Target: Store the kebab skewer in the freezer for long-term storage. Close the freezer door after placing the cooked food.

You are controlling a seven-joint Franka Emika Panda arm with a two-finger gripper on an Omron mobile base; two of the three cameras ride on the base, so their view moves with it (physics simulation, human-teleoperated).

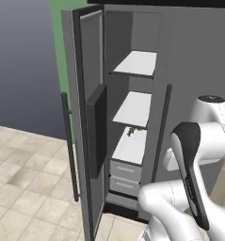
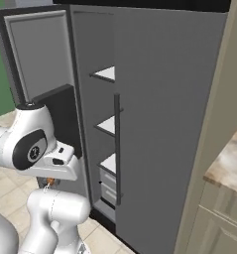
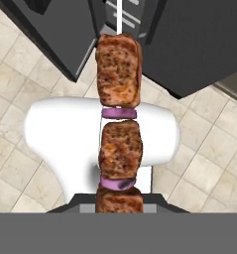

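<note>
The kebab skewer (image 3: 119, 124) runs up the middle of the hand view: brown meat chunks with purple slices between them on a thin white stick. My gripper (image 2: 47, 183) is shut on its lower end and hangs low in front of the fridge, pointing at the floor. An orange bit of the skewer (image 2: 50, 181) peeks out under the hand. The freezer (image 1: 132, 108) stands open, with white shelves and grey drawers (image 1: 125, 176) inside. The freezer door (image 1: 88, 70) is swung wide to the left, its long dark handle (image 1: 65, 141) on the outer side.
The fridge's plain grey door (image 2: 164, 124) is closed, with a dark vertical handle (image 2: 117, 149). A small dark item (image 1: 131, 131) lies on the freezer's third shelf. A counter and cabinets (image 2: 229, 173) stand at the right. Beige tiled floor (image 1: 24, 188) spreads to the left.
</note>
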